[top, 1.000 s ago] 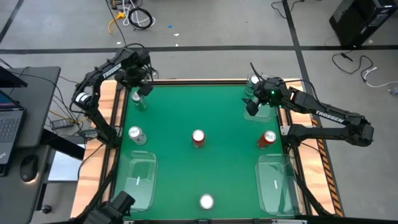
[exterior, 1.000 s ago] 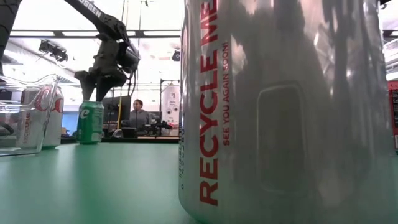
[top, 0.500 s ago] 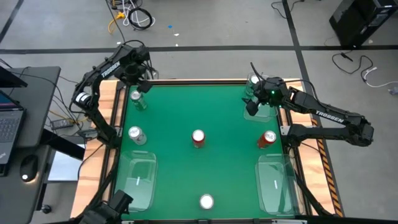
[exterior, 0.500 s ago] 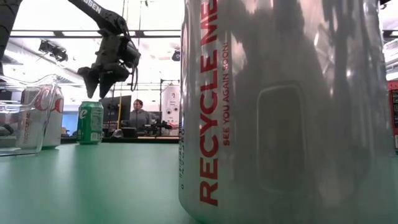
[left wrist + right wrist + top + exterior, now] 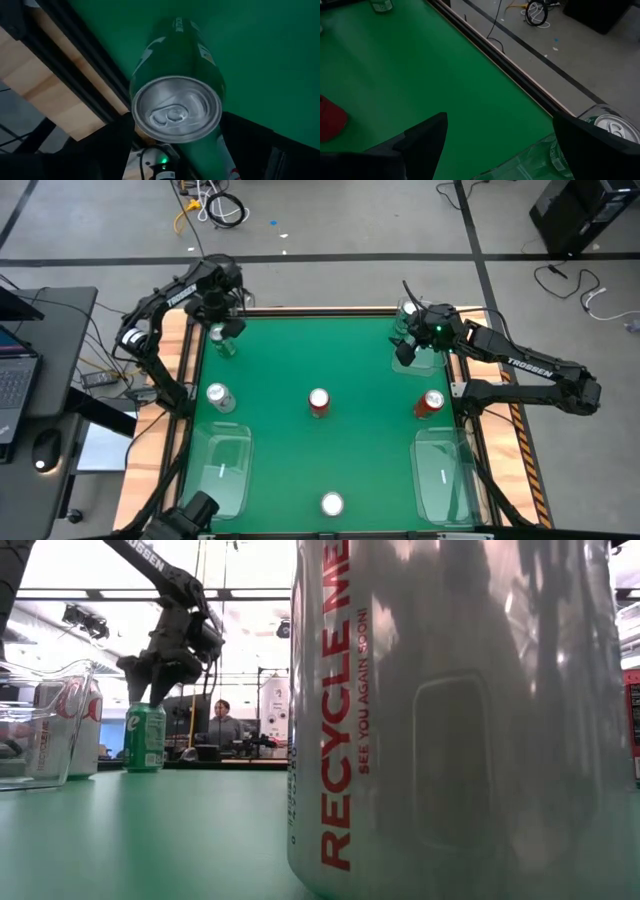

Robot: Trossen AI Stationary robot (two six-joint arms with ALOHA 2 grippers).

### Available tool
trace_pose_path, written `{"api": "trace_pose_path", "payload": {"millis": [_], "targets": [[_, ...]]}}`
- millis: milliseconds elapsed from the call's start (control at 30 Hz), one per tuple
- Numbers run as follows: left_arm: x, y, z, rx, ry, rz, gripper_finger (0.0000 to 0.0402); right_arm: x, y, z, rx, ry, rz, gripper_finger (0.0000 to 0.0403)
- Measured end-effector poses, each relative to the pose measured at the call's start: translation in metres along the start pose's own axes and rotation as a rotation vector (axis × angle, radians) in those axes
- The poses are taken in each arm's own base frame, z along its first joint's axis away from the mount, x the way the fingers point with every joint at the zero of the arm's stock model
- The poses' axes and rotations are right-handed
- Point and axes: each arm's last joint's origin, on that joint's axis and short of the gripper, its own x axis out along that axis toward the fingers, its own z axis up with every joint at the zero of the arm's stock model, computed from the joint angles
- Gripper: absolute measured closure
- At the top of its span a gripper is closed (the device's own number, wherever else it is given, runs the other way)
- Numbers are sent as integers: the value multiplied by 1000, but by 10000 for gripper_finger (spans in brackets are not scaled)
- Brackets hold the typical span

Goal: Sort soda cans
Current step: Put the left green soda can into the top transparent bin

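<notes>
Hovering above one green can (image 5: 221,341) at the far left corner of the green counter (image 5: 320,450), my left pincer (image 5: 224,308) hangs spread wide, its fingers on either side of the silver top and clear of it. From my left wrist, that can (image 5: 177,107) stands upright just beside the counter's wooden edge. My right pincer (image 5: 409,343) sits at the far right corner with its fingers wide apart and nothing between them, just beside the second green can (image 5: 407,310), which stands at the counter's far rim. One red can (image 5: 319,402) stands at the middle of the counter, the other red can (image 5: 430,403) near the right edge. A silver-grey can (image 5: 218,396) stands near the left edge, and another silver-grey can (image 5: 331,504) at the near edge. Two clear trays (image 5: 222,470) lie at the near corners, left and right.
</notes>
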Motion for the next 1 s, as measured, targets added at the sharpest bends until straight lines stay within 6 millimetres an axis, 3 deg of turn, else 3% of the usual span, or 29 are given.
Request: {"api": "trace_pose_path", "payload": {"millis": [533,1000], "targets": [[7,-2,11,32,-120,57,103,0,0,0,0,0,0,53],[8,-1,12,61,-121,100,98,0,0,0,0,0,0,53]]}}
